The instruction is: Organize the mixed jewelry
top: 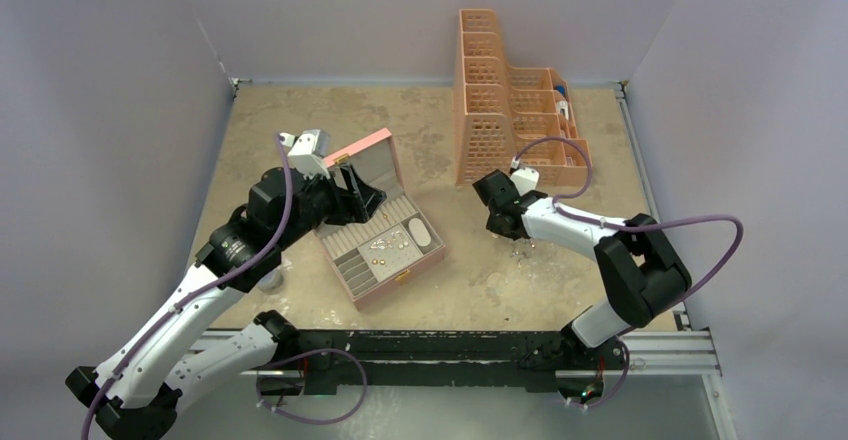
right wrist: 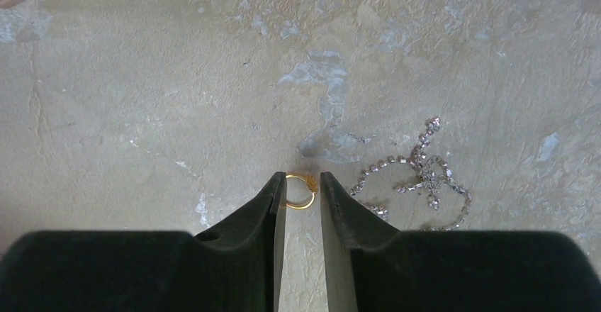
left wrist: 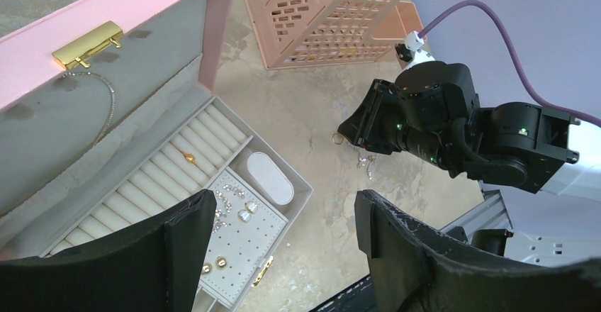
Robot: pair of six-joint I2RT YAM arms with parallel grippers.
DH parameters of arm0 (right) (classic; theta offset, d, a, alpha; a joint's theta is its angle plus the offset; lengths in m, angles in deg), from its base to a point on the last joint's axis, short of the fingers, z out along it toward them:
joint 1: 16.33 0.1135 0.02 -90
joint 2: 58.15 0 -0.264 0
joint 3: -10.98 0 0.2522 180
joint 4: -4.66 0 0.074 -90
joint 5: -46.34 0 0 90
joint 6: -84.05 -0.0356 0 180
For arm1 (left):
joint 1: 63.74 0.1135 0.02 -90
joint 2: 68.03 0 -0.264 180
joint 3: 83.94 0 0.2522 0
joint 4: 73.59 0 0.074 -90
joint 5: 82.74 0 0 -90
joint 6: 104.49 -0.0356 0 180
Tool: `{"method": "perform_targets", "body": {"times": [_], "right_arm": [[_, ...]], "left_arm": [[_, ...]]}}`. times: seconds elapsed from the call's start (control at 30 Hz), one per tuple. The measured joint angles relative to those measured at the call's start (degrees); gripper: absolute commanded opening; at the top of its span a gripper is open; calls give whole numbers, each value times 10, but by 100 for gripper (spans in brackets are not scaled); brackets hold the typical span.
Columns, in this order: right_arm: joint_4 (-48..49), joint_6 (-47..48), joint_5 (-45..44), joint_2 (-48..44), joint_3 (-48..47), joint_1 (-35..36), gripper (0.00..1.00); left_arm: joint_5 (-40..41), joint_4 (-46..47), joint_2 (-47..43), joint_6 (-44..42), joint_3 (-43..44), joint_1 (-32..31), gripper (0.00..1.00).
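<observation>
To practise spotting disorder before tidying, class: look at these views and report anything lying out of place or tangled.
A silver rhinestone chain lies in a tangled heap on the table, outside the open pink jewelry box. Beside it, a gold ring lies on the table between the right claw's closing jaws, also not yet stored.

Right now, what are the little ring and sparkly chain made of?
The ring looks like thin polished metal, gold-coloured; real gold or plating, I can't tell. The chain looks silvery metal set with clear sparkling stones, glass or crystal perhaps.
</observation>
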Motion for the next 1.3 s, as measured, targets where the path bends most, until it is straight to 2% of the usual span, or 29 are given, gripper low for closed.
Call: {"method": "perform_targets", "body": {"times": [0.37, 0.77, 1.0, 1.1, 1.3], "right_arm": [[5, 0, 13, 8, 12, -3, 21], [10, -1, 18, 8, 17, -3, 3], [22, -1, 21, 7, 20, -3, 1], [30, 3, 30, -11, 27, -3, 2], [79, 24, 81, -114, 44, -3, 2]], "left_arm": [[0, 0, 0, 3, 0, 0, 72], [-1, 0, 0, 4, -4, 0, 72], [-13, 1, 0, 14, -7, 0, 72], [-34, 12, 5, 29, -14, 0, 72], [-108, 66, 39, 85, -60, 0, 71]]}}
